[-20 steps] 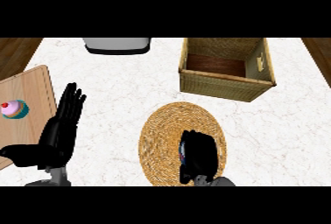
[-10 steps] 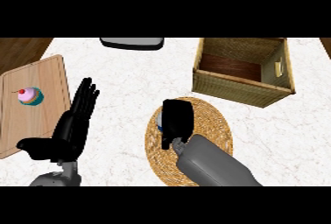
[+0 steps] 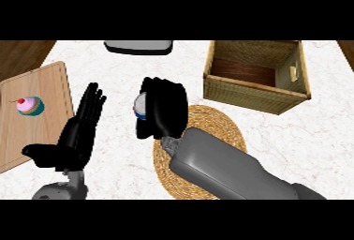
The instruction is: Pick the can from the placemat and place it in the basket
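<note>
My right hand (image 3: 162, 110) is curled round the can (image 3: 140, 107), of which only a blue, white and red sliver shows at the hand's left side. Hand and can are over the white counter, just past the upper left edge of the round woven placemat (image 3: 217, 136). The wicker basket (image 3: 257, 93) stands at the upper right, its dark wooden floor bare. My left hand (image 3: 76, 136) rests open at the left, fingers straight and pointing up, apart from the can.
A wooden board (image 3: 34, 136) lies at the left edge with a pink cupcake (image 3: 30, 105) on it. A grey and black object (image 3: 138, 46) sits at the counter's top edge. Dark wood shows at both upper corners.
My right hand has moved up and left with the can, off the placemat's middle to beyond its upper left edge. The whole view has shifted; the left hand keeps its pose.
</note>
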Controlling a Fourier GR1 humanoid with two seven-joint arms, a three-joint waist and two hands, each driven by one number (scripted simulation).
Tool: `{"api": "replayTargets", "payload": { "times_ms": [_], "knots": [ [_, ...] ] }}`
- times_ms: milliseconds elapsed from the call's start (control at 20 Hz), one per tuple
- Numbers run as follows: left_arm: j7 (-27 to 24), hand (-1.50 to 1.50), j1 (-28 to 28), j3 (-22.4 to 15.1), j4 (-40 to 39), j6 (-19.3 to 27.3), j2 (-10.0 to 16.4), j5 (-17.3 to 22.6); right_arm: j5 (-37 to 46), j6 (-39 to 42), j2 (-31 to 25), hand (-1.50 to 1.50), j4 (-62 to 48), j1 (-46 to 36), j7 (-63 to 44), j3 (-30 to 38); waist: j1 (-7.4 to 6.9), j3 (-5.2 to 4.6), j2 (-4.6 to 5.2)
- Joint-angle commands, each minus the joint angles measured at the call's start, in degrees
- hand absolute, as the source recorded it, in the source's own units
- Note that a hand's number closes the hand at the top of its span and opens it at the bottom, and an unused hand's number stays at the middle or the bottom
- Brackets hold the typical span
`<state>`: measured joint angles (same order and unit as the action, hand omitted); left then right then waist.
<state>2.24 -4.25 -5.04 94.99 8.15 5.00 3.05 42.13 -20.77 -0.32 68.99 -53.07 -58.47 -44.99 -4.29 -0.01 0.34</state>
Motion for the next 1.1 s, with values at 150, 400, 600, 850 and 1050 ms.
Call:
{"api": "replayTargets", "payload": {
  "times_ms": [150, 400, 600, 850, 1050],
  "knots": [
    [-1.67, 0.00, 0.77, 0.43, -1.80, 0.47, -0.47, -0.57, -1.45, -9.29, 0.30, 1.50, 6.30, -11.07, -13.30, -1.46, 1.50, -0.09, -0.46],
    [-0.31, 0.00, -0.64, 3.11, -1.32, 0.95, 0.50, 0.52, -1.88, -4.50, 0.29, 1.50, 8.87, -14.56, -17.97, 3.36, 3.34, -0.05, -0.68],
    [0.68, 0.00, 3.31, 2.31, 3.00, 1.05, 0.82, 0.22, 1.20, 1.16, 0.29, 1.50, 6.85, -13.93, -18.63, 8.27, 4.23, 0.01, -0.96],
    [-2.32, 0.00, 4.28, 2.47, 0.44, 0.98, 0.04, -0.05, 4.02, 8.75, -1.62, 1.50, 3.18, -16.05, -19.15, 9.72, 4.58, -0.06, -0.78],
    [-1.73, 0.00, 3.47, 2.81, 1.19, 0.94, 0.09, 0.24, 5.34, 11.24, -4.42, 1.50, 6.54, -11.81, -17.91, 11.00, 4.93, 0.00, -0.78]
  ]
}}
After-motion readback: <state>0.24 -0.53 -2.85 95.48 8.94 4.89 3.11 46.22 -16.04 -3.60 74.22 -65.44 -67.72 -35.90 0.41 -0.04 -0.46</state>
